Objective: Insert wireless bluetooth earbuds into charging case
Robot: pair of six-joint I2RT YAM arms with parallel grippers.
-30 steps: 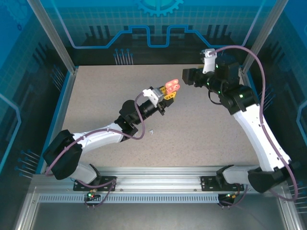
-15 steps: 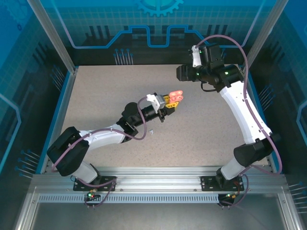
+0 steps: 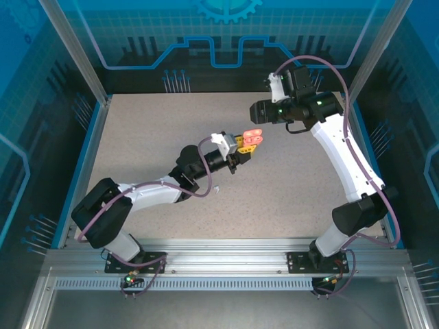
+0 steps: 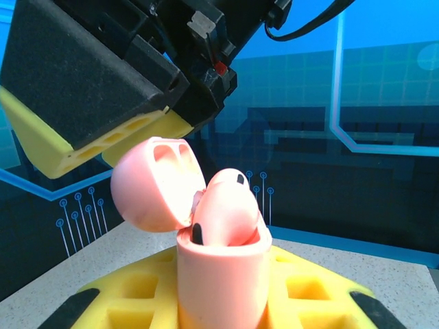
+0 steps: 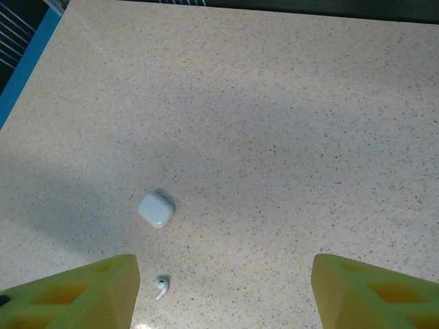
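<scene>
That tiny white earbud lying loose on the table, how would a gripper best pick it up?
Probably from straight above, since the white earbud lies flat on the table. Pinch across the thin stem just below its rounded head: the head would keep it from slipping out, and the open right gripper overhead has a finger on either side of the stem's line.
</scene>
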